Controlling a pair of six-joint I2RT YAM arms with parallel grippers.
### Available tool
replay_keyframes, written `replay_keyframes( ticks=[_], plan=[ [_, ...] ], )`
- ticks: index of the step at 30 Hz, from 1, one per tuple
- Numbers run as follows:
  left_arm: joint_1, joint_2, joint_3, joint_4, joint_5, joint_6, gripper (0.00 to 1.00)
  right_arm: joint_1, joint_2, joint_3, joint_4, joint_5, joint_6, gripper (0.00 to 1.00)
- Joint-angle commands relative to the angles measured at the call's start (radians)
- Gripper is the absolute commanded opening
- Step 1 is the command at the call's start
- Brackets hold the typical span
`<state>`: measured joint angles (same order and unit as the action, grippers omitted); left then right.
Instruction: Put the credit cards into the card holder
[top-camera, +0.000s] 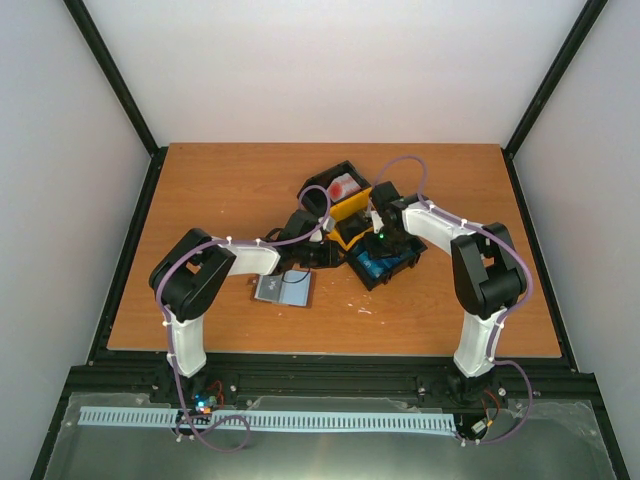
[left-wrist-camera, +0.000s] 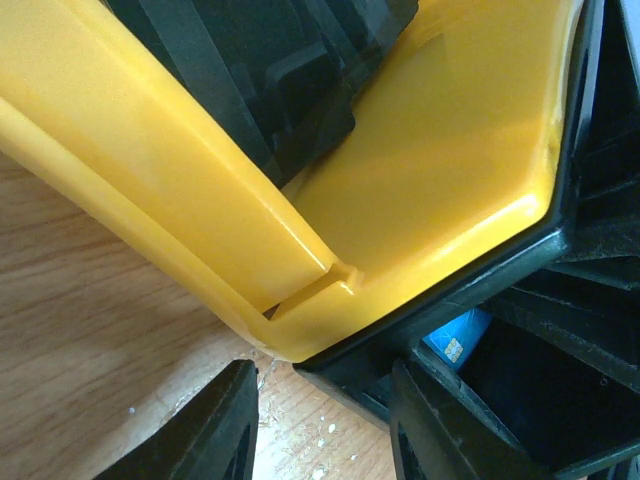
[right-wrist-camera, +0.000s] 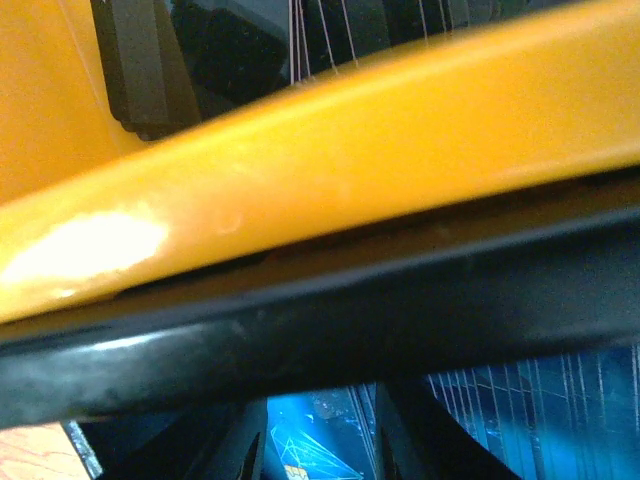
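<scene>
Converging arms: both reach onto the black-and-yellow tray (top-camera: 352, 208) mid-counter (top-camera: 200, 200).
Left hand (left-wrist-camera: 325, 440): jaws partly parted, nothing between them, bare wood and a bit of the black tray show in the gap. It sits low at the tray's near-left corner, and the right-side finger (left-wrist-camera: 440, 425) overlaps the black compartment wall. Can't tell if it touches.
Right hand (right-wrist-camera: 325, 445): jaws partly parted above the near black compartment, just past the yellow wall. Blue shows through the gap, nothing visibly clamped.
Credit cards (top-camera: 372, 268): blue ones lying in the tray's near black compartment. A corner of one also shows in the left wrist view (left-wrist-camera: 455, 340). Count not readable.
Card holder (top-camera: 283, 289): lying open on the counter, pale grey-blue inside up, left of the tray and near the left forearm, apart from both hands.
Far compartment: holds a red-and-white item (top-camera: 344, 186), identity unclear.
</scene>
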<state>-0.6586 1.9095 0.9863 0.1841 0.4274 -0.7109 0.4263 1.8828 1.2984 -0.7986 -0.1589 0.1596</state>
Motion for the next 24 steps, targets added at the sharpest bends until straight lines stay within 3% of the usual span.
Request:
replay_keyframes(
  ticks=[1, 9, 24],
  plan=[
    [-0.004, 0.022, 0.012, 0.014, -0.017, 0.023, 0.37, 0.005, 0.008, -0.010, 0.015, 0.037, -0.021, 0.31],
    [-0.004, 0.021, 0.012, 0.012, -0.019, 0.022, 0.37, 0.012, 0.009, -0.019, 0.014, -0.054, -0.008, 0.23],
    [-0.004, 0.025, 0.009, 0.014, -0.019, 0.022, 0.37, 0.017, 0.025, -0.021, -0.003, -0.021, -0.006, 0.26]
  ],
)
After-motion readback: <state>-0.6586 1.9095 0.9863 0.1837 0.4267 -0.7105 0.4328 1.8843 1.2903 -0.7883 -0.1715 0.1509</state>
